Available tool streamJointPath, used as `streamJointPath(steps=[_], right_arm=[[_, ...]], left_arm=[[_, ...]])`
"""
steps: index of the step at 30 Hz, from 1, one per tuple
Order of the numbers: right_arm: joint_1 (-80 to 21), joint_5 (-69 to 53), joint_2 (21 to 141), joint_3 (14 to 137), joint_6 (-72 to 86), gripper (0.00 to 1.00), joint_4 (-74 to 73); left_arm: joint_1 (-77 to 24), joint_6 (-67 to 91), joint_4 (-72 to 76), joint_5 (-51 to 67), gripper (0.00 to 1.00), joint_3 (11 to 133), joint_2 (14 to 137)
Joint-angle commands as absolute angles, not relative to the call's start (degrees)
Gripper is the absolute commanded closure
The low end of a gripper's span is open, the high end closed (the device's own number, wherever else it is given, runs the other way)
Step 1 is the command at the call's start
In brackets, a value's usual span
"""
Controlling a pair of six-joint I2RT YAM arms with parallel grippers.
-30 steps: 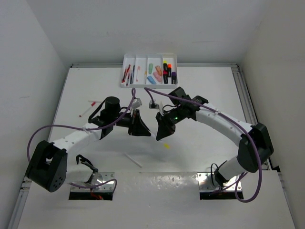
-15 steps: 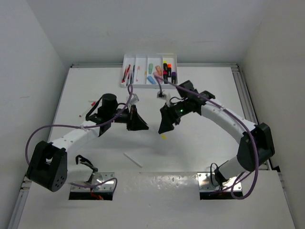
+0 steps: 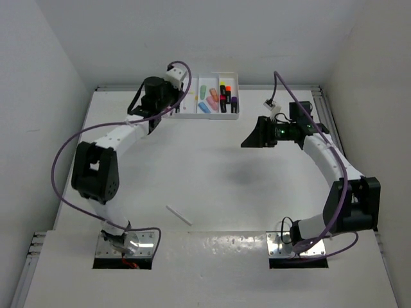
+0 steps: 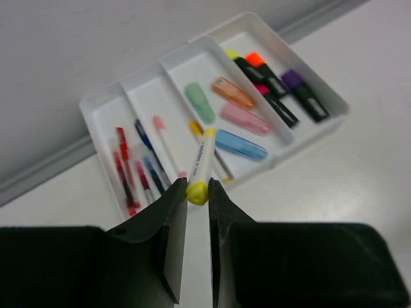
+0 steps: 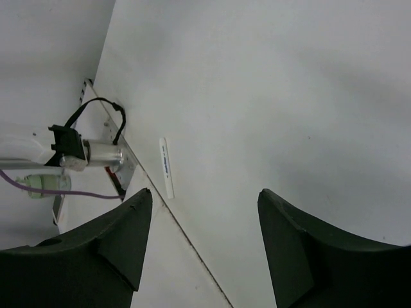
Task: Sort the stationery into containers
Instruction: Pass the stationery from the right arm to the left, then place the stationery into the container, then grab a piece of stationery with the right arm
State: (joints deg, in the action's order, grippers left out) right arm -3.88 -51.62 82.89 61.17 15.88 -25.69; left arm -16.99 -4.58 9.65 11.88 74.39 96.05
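White table (image 3: 212,167) | tray (image 4: 180,67) holds pens (image 4: 125,163), highlighters (image 4: 239,144) | left fingers (image 4: 176,205) pinch marker (image 4: 202,160) | right fingers (image 5: 122,237) spread

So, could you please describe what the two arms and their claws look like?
The left arm and right arm have white links joined by chunky black joints; a purple cable loops along each. The left claw and right claw each have two plain black, wedge-shaped fingers.

The white rectangular plastic tray (image 4: 180,70) is smooth, with a soft sheen on its walls. Over the tray, the white plastic pen with a yellow cap (image 4: 203,157) looks glossy. The black plastic left pincer (image 4: 198,190) and right pincer (image 5: 202,196) are matt. The white bench (image 5: 257,77) under the tray looks matt and smooth. The silver metal base plate (image 3: 146,240), well apart from the tray, shines.
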Motion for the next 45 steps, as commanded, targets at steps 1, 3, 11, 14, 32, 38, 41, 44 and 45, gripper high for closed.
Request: streamJointPath(steps=[1,3,11,14,32,38,41,44,45], right_arm=[[-4.0,-52.5,80.9,59.2,16.9,0.34,-22.1],[-3.7,-51.4,81.3,58.4,16.0,0.34,-22.8],[-4.0,-48.4,81.8,57.2,9.7,0.34,-28.7],[-4.0,-47.8,82.0,55.6,9.1,0.34,-28.9],[-12.1,-40.0,79.2,54.8,4.5,0.34,-34.5],[-25.5,-35.0,79.2,55.1,0.5,0.39,-35.3],[-34.4,-29.2,82.0,57.6,0.5,0.41,-34.7],[-42.7,-23.3,86.2,60.3,3.1,0.41,-31.6],[-44.6,-21.6,89.0,61.4,3.9,0.41,-31.1]], left_arm=[[-16.0,-7.9,16.7,0.4,1.00,81.7,104.5],[-15.6,-8.4,17.4,-1.5,1.00,88.5,108.6],[-13.2,-7.0,17.4,-0.4,1.00,109.9,129.9],[-12.2,-3.6,15.8,6.9,1.00,118.6,136.8],[-12.7,-4.8,13.9,7.2,0.09,123.7,136.1],[-8.3,1.6,4.1,11.5,0.09,107.3,112.9],[-1.7,12.3,0.1,10.6,0.08,95.1,98.6],[8.4,16.8,-8.9,11.1,0.04,85.6,86.7],[13.0,16.5,-13.0,13.5,0.02,83.8,82.0]])
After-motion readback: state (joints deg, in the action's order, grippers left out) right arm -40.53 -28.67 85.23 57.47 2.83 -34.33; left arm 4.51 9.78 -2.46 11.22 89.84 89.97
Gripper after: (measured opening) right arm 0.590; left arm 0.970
